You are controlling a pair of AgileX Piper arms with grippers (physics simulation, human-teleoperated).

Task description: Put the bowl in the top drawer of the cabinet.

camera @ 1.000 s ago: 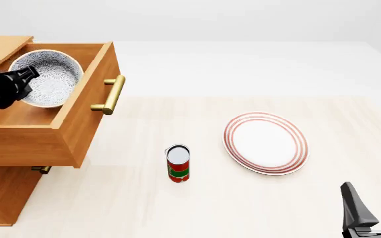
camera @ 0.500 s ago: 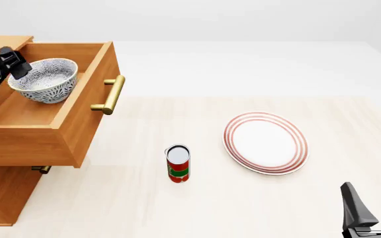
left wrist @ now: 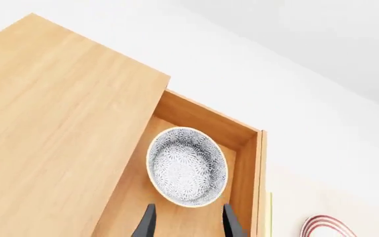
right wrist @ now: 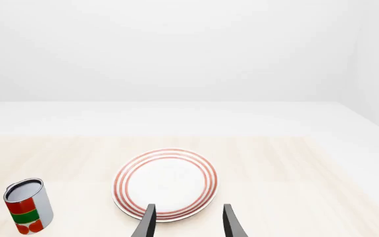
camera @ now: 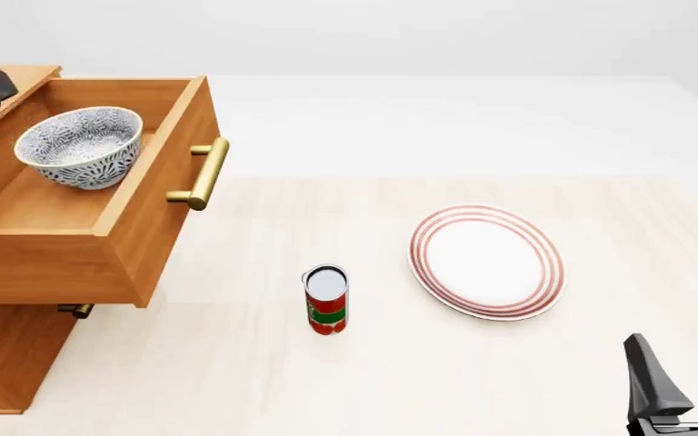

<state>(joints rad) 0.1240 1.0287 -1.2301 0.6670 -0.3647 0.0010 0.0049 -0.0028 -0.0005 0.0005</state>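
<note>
Speckled bowl sits in the top drawer; both tools, left tool and right tool, gape empty

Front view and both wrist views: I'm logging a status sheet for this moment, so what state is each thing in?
bowl: upright in the drawer, free of both grippers
top drawer: pulled open
lower drawer: closed
left gripper: open, empty, above the bowl
right gripper: open, empty, facing the plate
plate: flat on the table, bare
can: standing upright
</note>
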